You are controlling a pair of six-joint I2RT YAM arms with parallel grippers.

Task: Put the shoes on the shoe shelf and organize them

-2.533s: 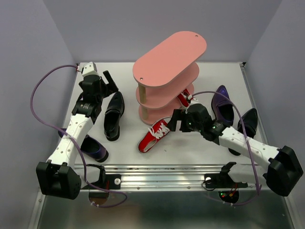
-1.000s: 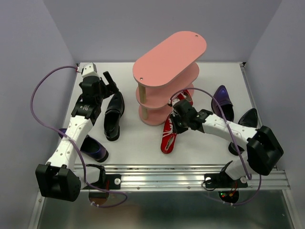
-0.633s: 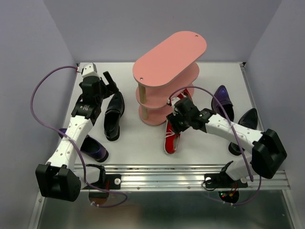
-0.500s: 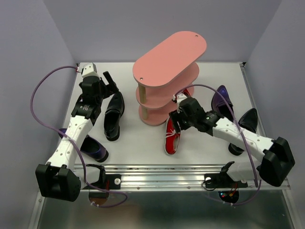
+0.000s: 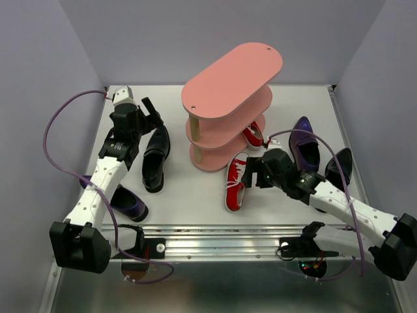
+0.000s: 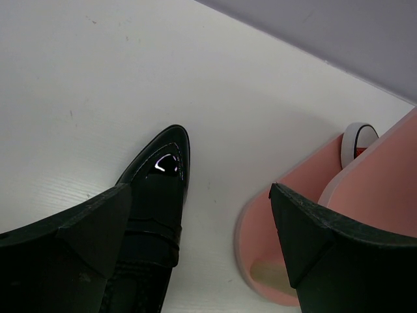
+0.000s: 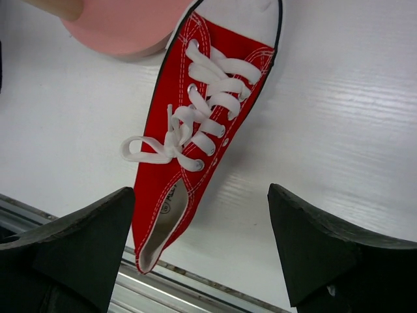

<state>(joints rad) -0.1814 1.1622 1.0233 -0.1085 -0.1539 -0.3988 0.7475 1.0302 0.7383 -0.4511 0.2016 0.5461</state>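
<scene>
The pink three-tier shoe shelf (image 5: 231, 98) stands mid-table. One red sneaker (image 5: 236, 182) lies on the table at the shelf's front, with its toe at the base. It fills the right wrist view (image 7: 195, 130). The other red sneaker (image 5: 253, 137) sits on the bottom tier. My right gripper (image 5: 253, 175) is open and empty, just right of the sneaker on the table (image 7: 201, 192). My left gripper (image 5: 152, 115) is open and empty over the toe end of a black loafer (image 5: 156, 156), which also shows in the left wrist view (image 6: 153, 215), as does the gripper (image 6: 199, 195).
A purple shoe (image 5: 127, 203) lies near the left arm. Another purple shoe (image 5: 304, 145) and the second black loafer (image 5: 339, 168) lie at the right. The shelf's bottom board (image 6: 260, 228) is well below and to the right of the left fingers. A metal rail (image 5: 247, 235) runs along the near edge.
My right gripper swung the red sneaker from a slant until its toe met the shelf base. It then let go and drew back to the right. The left arm has not moved.
</scene>
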